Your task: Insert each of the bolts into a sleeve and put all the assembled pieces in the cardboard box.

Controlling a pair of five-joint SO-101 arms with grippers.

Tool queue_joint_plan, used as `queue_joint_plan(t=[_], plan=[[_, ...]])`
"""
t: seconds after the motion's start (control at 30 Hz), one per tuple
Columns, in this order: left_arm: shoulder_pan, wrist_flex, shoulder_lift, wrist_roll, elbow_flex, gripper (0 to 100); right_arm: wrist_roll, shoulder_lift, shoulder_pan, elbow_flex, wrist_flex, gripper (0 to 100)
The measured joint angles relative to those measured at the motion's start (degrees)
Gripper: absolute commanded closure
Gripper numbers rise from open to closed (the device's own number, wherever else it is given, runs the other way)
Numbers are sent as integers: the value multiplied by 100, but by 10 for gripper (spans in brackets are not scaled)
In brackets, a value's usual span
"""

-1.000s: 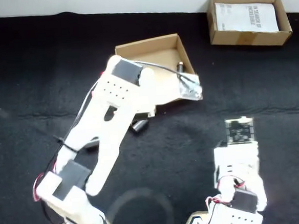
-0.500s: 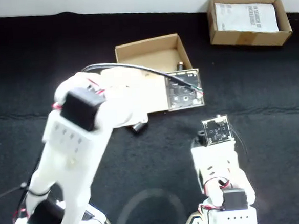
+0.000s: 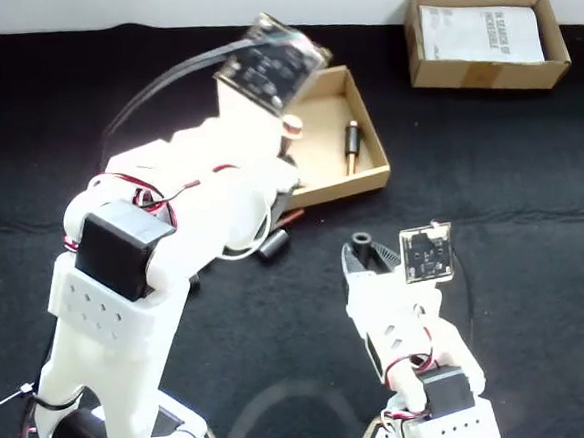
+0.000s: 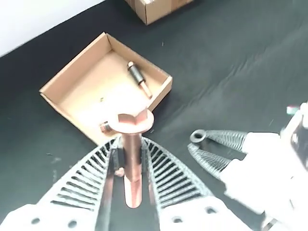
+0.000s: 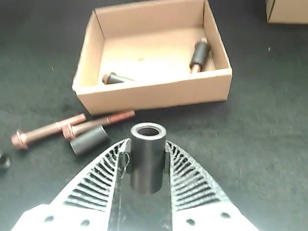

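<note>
Lifted left claw (image 4: 131, 144) high beside box (image 3: 364, 179) within last second, clamped on bolt (image 4: 132, 168), head up. Advanced right claw (image 5: 147, 143) toward it, gripping sleeve (image 5: 147, 166) upright. Ready for insertion. Two assembled pieces (image 5: 199, 53) in box; loose bolts (image 5: 48, 130) just outside it.

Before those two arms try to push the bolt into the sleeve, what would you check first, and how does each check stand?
1. Left gripper grips the bolt: ok, clamped between the fingers, head past the tips.
2. Right gripper grips the sleeve: ok, open end facing out.
3. Sleeve's hole free: ok at the mouth; deeper in, cannot tell.
4. Bolt lined up with sleeve: not ok, they are apart.
5. Cardboard box has room: ok, bare floor beside the pieces inside.
</note>
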Motion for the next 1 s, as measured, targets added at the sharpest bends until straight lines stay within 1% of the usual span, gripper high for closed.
queue_joint_plan(t=[0.1, 0.17, 0.27, 0.37, 0.47, 0.53, 0.6, 0.7, 0.8, 1.0], plan=[[9, -440, -26, 466, 448, 992, -132, 0, -141, 0, -360, 991], [-105, -826, -26, 818, 818, 992, -193, 0, -316, -18, -580, 991], [-273, -1679, -26, 1143, 1486, 992, -220, 0, -677, -62, -809, 991], [-255, -2743, -26, 1240, 2347, 992, -220, 0, -941, -62, -932, 991], [-237, -3807, -18, 1266, 3086, 992, -220, 0, -1002, -97, -932, 991], [-202, -4422, -18, 1266, 3508, 992, -220, 0, -1020, -97, -949, 991], [-97, -4870, -18, 1266, 3859, 992, -220, 0, -1020, -97, -949, 991], [176, -5292, -70, 1266, 4237, 992, -220, 0, -1020, -97, -949, 991], [378, -5538, -264, 1266, 4589, 992, -220, 0, -1020, -97, -949, 991], [396, -5591, -686, 1266, 5011, 992, -220, 0, -1020, -97, -949, 991]])
